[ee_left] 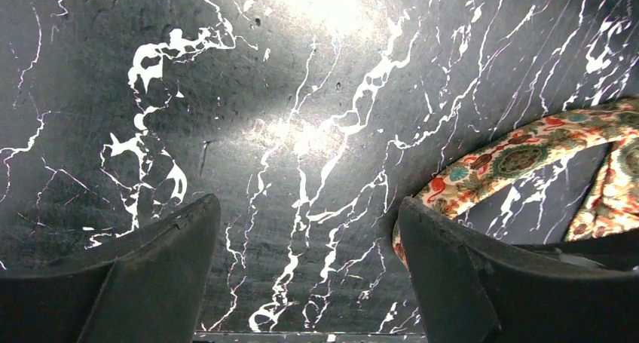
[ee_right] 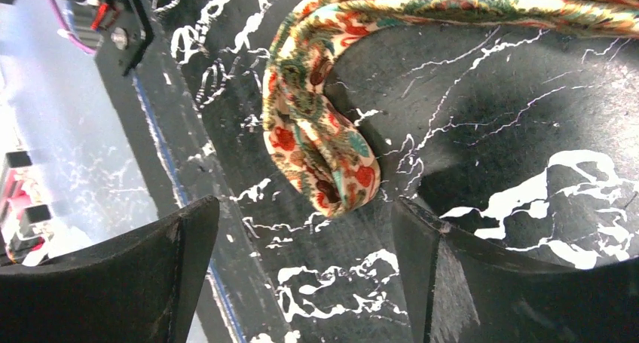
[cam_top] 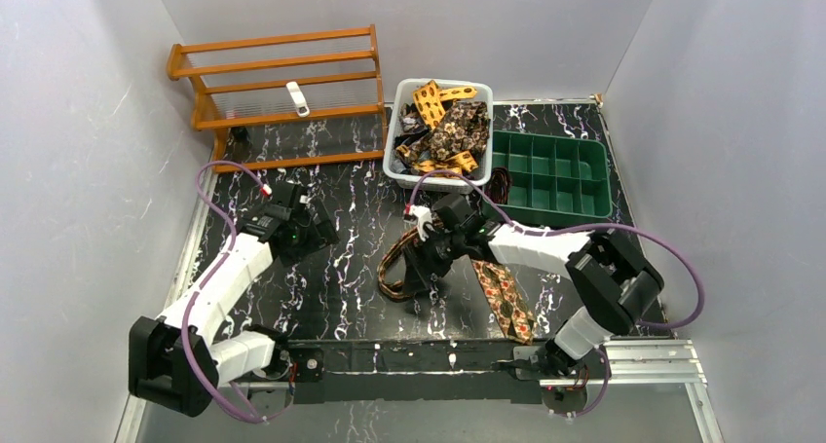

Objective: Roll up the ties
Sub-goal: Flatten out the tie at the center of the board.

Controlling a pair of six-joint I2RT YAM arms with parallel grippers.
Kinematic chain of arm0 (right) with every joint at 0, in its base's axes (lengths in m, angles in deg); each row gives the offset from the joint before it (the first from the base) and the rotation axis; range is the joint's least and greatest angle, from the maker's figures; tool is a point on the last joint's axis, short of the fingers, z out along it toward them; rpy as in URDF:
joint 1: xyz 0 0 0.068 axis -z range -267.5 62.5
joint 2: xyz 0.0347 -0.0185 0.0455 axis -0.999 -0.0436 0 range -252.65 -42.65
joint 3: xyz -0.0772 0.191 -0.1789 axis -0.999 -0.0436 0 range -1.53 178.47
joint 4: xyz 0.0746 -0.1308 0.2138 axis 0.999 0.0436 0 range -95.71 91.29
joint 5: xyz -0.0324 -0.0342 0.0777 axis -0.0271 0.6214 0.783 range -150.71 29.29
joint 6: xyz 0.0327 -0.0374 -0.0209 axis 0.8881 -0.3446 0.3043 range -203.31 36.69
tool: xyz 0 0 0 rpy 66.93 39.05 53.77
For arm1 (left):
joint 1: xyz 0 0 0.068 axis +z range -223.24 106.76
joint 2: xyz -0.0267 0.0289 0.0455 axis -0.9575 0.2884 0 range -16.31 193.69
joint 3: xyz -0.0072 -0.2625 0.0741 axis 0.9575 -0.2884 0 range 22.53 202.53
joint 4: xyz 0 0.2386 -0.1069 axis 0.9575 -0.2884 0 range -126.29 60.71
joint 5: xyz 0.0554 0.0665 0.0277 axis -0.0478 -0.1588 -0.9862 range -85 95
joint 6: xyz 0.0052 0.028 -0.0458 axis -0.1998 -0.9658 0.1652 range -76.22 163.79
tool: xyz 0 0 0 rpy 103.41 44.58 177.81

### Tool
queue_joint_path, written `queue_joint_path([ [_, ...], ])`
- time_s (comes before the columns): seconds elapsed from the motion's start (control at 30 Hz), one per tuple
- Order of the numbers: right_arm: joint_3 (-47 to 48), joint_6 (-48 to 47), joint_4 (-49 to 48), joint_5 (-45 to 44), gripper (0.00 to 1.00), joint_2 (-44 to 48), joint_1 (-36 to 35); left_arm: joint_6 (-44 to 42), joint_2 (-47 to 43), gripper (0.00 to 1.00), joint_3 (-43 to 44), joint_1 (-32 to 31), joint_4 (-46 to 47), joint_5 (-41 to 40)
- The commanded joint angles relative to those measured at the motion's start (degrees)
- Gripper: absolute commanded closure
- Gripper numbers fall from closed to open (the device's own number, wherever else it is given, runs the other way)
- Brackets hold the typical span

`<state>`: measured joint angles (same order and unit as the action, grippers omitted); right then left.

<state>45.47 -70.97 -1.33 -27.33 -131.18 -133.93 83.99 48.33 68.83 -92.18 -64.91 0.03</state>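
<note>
- Left gripper [ee_left: 307, 207] stands wide and empty; the tie [ee_left: 512, 158] lies just beside one finger [ee_left: 452, 283].
- Right gripper [ee_right: 305, 207] stands wide and empty; the tie's folded end lies just ahead of its gap.

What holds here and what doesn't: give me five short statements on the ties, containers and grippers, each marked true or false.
1. The white bin holds a heap of ties. True.
2. The tie on the table is rolled into a tight coil. False: it lies loose and unrolled.
3. The left gripper is shut on that tie. False: it is open over the table, gripping nothing.
4. The right gripper is open and holds nothing. True.
5. In the top view, the green tray stands left of the white bin. False: it stands to the bin's right.
</note>
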Motion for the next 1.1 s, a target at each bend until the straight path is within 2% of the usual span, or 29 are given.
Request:
queue_joint_path([
  [0.0,2.18,-4.87,1.32,-1.04,0.08,-3.88,-1.77,-0.05,-3.20,0.14,-0.36,2.32,0.14,3.08],
  [0.07,4.33,-6.26,3.78,-1.05,0.08,-6.49,-3.30,-0.58,-3.44,0.14,-0.10,2.42,-0.55,2.39],
  [0.2,8.43,-5.62,6.07,1.32,0.16,-10.56,-5.58,-0.91,-4.15,0.14,0.52,2.55,-2.50,0.29],
  [0.4,15.91,1.02,0.13,6.31,0.34,-16.06,-9.23,1.18,-7.51,0.13,3.07,2.64,-8.25,-8.68],
  [0.6,34.26,6.54,-1.12,7.34,0.27,-28.81,-12.14,4.54,-10.47,0.12,7.13,2.85,-15.69,-18.48],
  [0.73,42.92,4.66,0.68,2.14,0.22,-30.77,-12.28,5.92,-12.42,0.07,7.98,2.87,-18.19,-20.96],
  [0.83,40.37,1.86,0.06,-5.05,0.16,-27.13,-11.78,7.09,-14.01,0.07,7.98,2.89,-19.02,-20.97],
  [1.0,35.69,-4.06,4.42,-13.13,0.12,-18.97,-10.94,6.28,-15.51,0.02,6.75,2.94,-16.19,-19.57],
  [1.07,31.58,-6.65,2.21,-18.92,0.09,-15.24,-10.91,5.69,-14.54,0.02,6.41,2.90,-14.75,-17.71],
])
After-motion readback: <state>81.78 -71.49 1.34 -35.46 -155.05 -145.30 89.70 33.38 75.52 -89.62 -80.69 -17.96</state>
